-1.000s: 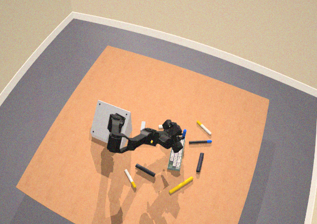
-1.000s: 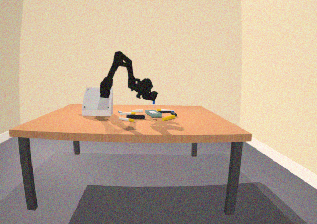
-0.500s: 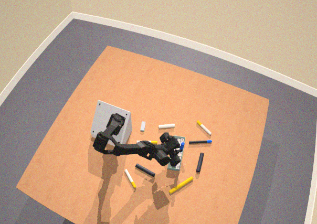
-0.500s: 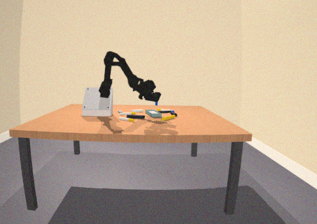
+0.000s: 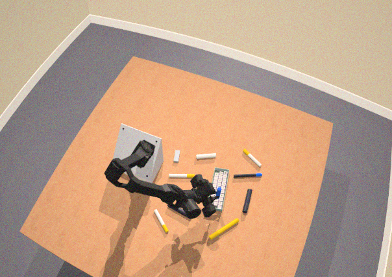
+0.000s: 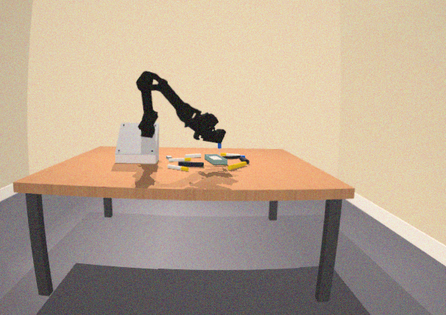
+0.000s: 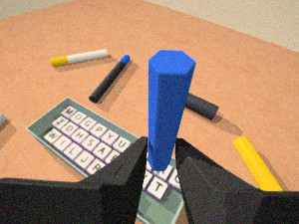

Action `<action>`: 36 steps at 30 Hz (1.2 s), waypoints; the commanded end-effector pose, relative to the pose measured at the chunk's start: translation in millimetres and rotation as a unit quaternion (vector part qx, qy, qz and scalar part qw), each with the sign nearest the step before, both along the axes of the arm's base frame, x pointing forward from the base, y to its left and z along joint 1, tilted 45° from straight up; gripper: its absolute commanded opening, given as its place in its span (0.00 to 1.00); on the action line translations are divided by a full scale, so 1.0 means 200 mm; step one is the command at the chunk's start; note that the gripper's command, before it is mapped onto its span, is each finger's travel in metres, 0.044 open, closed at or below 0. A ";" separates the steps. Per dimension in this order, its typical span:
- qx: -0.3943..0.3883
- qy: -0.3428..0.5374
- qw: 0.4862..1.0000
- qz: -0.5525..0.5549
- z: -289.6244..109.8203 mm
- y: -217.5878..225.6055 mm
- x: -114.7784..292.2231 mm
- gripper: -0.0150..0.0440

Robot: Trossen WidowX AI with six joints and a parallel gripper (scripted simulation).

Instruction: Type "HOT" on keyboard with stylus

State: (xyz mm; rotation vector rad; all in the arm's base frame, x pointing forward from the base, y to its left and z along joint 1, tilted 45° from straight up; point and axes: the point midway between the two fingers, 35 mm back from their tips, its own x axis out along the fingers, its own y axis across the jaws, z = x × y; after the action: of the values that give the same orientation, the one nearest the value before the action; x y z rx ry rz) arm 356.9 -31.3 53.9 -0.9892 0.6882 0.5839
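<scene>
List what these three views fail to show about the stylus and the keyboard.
- Wrist: the blue stylus hides its own tip, so contact with the keyboard cannot be judged.
- Wrist: the tool, shut on the stylus, covers the near keys.
- Top: key letters too small; the arm covers part of the keyboard.
- Exterior: stylus tiny; the key beneath is unreadable.
</scene>
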 end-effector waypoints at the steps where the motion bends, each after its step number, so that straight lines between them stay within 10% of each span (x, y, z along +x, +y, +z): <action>1: 0.000 -0.001 1.000 0.002 -0.01 -0.03 0.00 0.25; 36: -0.001 -0.001 1.000 0.002 -0.11 -0.12 0.02 0.39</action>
State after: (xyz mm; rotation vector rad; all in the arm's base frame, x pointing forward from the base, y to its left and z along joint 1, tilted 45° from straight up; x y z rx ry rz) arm 359.5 -55.0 33.5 -0.9906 0.6897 0.5822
